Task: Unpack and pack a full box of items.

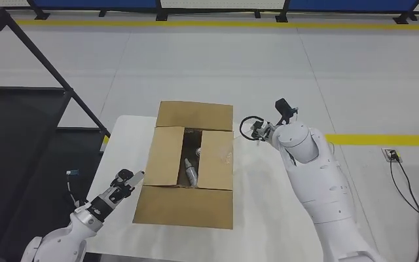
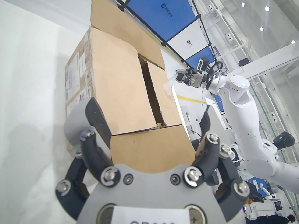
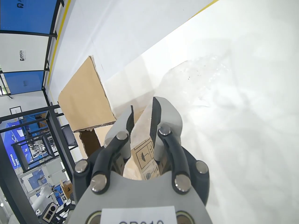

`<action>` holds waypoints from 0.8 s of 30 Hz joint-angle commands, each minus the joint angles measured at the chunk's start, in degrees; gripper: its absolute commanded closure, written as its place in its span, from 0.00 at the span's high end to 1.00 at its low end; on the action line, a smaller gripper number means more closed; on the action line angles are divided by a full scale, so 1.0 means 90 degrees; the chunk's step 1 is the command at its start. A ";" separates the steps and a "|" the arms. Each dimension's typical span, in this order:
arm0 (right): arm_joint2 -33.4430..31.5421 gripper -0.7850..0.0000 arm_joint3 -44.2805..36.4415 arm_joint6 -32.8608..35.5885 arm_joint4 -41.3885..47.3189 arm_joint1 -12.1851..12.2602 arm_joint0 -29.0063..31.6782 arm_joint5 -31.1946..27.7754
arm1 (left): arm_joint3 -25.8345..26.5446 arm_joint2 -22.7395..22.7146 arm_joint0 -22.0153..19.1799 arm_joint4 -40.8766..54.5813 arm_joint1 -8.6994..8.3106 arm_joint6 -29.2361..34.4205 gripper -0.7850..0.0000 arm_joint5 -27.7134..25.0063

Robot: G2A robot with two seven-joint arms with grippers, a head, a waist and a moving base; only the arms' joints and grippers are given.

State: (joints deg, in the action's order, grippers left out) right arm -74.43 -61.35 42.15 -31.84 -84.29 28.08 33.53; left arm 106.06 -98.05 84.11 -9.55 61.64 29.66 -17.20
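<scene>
The left gripper (image 2: 149, 117) is seen low at the box's left front corner, near it but not touching, with its jaws spread wide and nothing between them. A white sticker (image 2: 149, 215) is fixed to its wrist plate; the print is cut off by the picture's edge.

The cardboard box (image 1: 163, 154) stands on the white table (image 1: 262, 209). Its far flap is raised, and the two side flaps are folded in with a dark slot left between them. White paper labels (image 2: 77, 80) are stuck on the box's left wall; they are seen at a steep angle and their text is too small to be made out. Through the slot a grey, bottle-like item (image 1: 190, 171) is glimpsed inside the box; most of it shows between the flaps, but its kind cannot be told.

On the box's right wall, black handling symbols (image 3: 144, 157) are printed, partly covered by the right gripper's fingers.

The right gripper (image 1: 251, 128) is held beside the box's right far corner, above the table. Its jaws are drawn narrow and a clear plastic bag (image 3: 186, 82) is between them, not yet pinched. What the bag contains cannot be made out.
</scene>
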 commanded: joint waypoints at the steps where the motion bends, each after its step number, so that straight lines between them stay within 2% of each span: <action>1: -0.0012 0.00 -0.0029 -0.0005 0.0022 0.0010 0.0028 0.0002 | 0.0000 0.0000 -0.0004 0.0009 -0.0004 0.0017 1.00 -0.0015; 10: -0.0132 0.00 -0.0652 -0.0248 0.0157 0.0065 0.0426 -0.0193 | 0.0002 0.0013 0.0015 -0.0020 -0.0018 0.0041 1.00 -0.0030; 18: -0.0445 0.00 -0.2197 -0.0900 0.0323 0.0140 0.1592 -0.0272 | 0.0057 0.0108 0.0046 -0.0112 -0.0024 0.0059 1.00 -0.0043; 24: -0.0594 0.00 -0.3016 -0.1384 0.0666 0.0163 0.2476 -0.0772 | 0.0103 0.0190 0.0045 -0.0208 -0.0029 0.0067 1.00 -0.0033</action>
State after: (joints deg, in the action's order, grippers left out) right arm -79.50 -87.44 30.25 -26.50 -82.87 48.94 27.83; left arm 106.90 -96.49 84.52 -11.28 61.39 30.27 -17.51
